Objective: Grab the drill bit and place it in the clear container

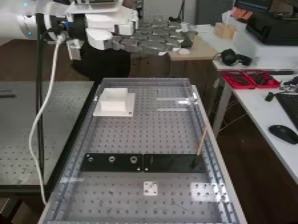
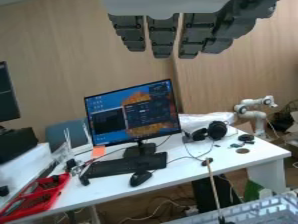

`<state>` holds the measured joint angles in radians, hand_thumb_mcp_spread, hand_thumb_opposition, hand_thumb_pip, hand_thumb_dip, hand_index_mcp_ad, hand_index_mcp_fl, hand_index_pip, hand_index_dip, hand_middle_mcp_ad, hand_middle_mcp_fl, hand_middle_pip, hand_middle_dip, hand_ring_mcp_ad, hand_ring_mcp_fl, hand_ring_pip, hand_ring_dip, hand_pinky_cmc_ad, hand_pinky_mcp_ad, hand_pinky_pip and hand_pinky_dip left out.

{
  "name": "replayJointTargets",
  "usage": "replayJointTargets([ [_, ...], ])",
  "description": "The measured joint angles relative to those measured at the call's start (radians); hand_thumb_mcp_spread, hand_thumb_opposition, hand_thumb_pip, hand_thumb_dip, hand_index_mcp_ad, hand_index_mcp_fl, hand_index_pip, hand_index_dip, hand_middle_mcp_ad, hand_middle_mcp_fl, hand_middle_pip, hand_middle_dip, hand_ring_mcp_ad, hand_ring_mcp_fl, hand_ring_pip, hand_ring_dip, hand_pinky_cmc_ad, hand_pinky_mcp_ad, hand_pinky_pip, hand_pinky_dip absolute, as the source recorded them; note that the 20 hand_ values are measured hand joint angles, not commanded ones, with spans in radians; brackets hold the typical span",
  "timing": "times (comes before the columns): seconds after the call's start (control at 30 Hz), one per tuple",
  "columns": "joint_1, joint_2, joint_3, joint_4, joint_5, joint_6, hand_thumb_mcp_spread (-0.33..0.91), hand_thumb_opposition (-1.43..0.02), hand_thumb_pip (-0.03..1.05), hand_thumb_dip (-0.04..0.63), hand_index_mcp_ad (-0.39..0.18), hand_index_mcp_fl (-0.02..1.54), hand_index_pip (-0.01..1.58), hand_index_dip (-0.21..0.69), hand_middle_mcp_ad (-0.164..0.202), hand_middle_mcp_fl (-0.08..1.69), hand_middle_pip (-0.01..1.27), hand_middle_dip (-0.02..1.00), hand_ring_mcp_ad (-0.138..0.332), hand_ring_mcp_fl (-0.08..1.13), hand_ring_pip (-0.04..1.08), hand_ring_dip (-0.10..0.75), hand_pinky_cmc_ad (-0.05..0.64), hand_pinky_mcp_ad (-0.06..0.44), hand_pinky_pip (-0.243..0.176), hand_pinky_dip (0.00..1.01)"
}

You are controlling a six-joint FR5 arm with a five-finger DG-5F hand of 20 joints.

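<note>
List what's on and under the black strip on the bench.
On the black strip: three round fittings toward one end, a slim tan rod standing at the other. Under it: covered, can't tell.

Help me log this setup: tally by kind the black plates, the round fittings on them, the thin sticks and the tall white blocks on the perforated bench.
Black plates: 2
Round fittings: 3
Thin stick: 1
Tall white block: 1
Total: 7
</note>
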<state>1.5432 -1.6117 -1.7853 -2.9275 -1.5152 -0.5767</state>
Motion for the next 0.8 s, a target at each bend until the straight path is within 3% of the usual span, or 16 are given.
replayJointTargets([
  [0.17,-0.024,-0.034,-0.031,0.05,-0.018,0.096,0.01,-0.04,0.05,0.0,0.012,0.0,0.01,0.014,0.08,0.01,0.02,0.03,0.087,0.02,0.01,0.012,0.01,0.019,-0.01,0.02],
  [0.27,-0.038,-0.057,-0.047,0.075,-0.031,0.148,0.08,-0.25,0.21,0.007,0.024,0.01,0.03,0.044,0.084,0.01,0.08,0.03,0.091,0.02,0.04,0.014,0.042,0.04,-0.01,0.09],
  [0.3,-0.043,-0.067,-0.052,0.084,-0.036,0.167,0.09,-0.33,0.23,0.005,0.028,0.02,0.04,0.052,0.082,0.01,0.09,0.02,0.106,0.02,0.04,0.012,0.047,0.037,-0.016,0.11],
  [0.4,-0.058,-0.099,-0.065,0.104,-0.045,0.206,0.12,-0.49,0.28,0.005,0.056,0.03,0.05,0.099,0.082,0.01,0.11,0.02,0.138,0.01,0.06,0.012,0.091,0.089,-0.035,0.14],
  [0.53,-0.075,-0.133,-0.074,0.12,-0.051,0.236,0.12,-0.57,0.31,0.005,0.056,0.07,0.05,0.171,0.087,0.01,0.12,0.02,0.185,0.02,0.07,-0.002,0.157,0.119,-0.063,0.21],
  [0.8,-0.104,-0.202,-0.095,0.163,-0.048,0.299,0.21,-0.64,0.4,0.005,0.052,0.11,0.07,0.215,0.091,0.01,0.14,0.03,0.19,0.01,0.08,0.0,0.161,0.138,-0.079,0.25],
])
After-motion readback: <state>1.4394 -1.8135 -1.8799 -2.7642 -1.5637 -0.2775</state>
